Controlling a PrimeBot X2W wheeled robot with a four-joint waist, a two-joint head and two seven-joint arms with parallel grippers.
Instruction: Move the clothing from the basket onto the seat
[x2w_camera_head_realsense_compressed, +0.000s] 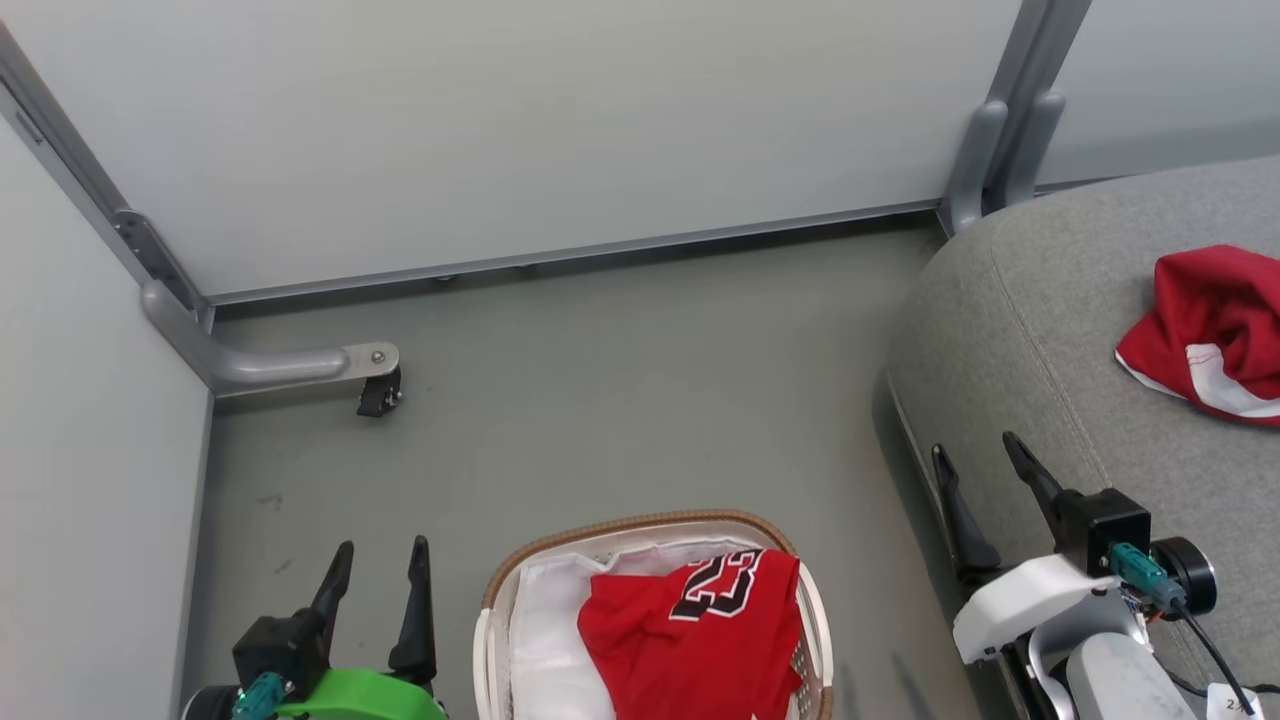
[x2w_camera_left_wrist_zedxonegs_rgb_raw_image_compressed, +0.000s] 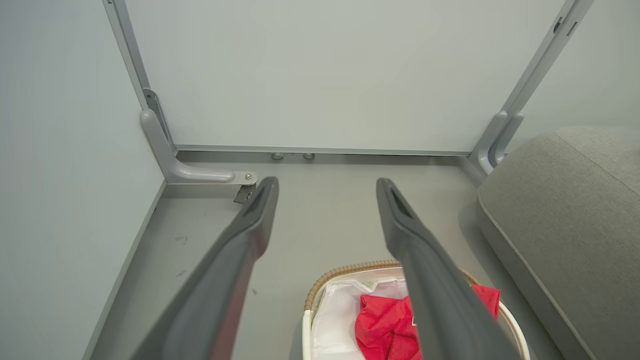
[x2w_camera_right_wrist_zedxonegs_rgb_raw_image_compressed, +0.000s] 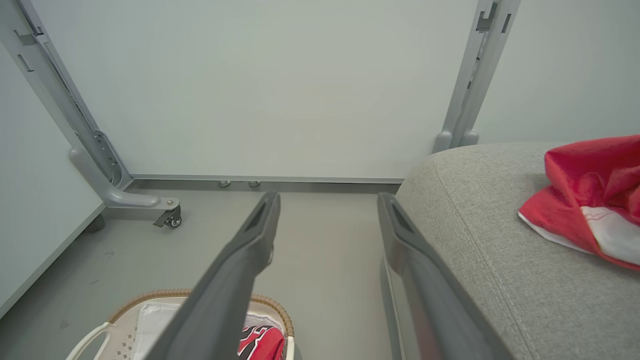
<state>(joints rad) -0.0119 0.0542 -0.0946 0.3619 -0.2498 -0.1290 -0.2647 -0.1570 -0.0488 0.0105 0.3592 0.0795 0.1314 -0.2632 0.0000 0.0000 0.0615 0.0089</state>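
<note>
Head view, bottom centre: red jersey (x2w_camera_head_realsense_compressed: 690, 630) numbered 23 bunched in the basket (x2w_camera_head_realsense_compressed: 640, 525), over the white liner (x2w_camera_head_realsense_compressed: 545, 640). Right edge: second red garment (x2w_camera_head_realsense_compressed: 1210, 320) already on the grey seat (x2w_camera_head_realsense_compressed: 1030, 330). Lower left, left claw (x2w_camera_head_realsense_compressed: 382, 545); lower right, right claw (x2w_camera_head_realsense_compressed: 973, 445); both spread apart, holding nothing. About halfway, by appearance; reach for jersey not yet begun. Next, probably: lower one claw into basket, pinch a fold clear of liner, lift, carry rightward onto seat.

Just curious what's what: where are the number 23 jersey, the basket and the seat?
jersey (x2w_camera_head_realsense_compressed: 685, 650), head view, red front.
basket (x2w_camera_head_realsense_compressed: 640, 521), head view, brown woven rim.
seat (x2w_camera_head_realsense_compressed: 1040, 330), head view, grey top.
</note>
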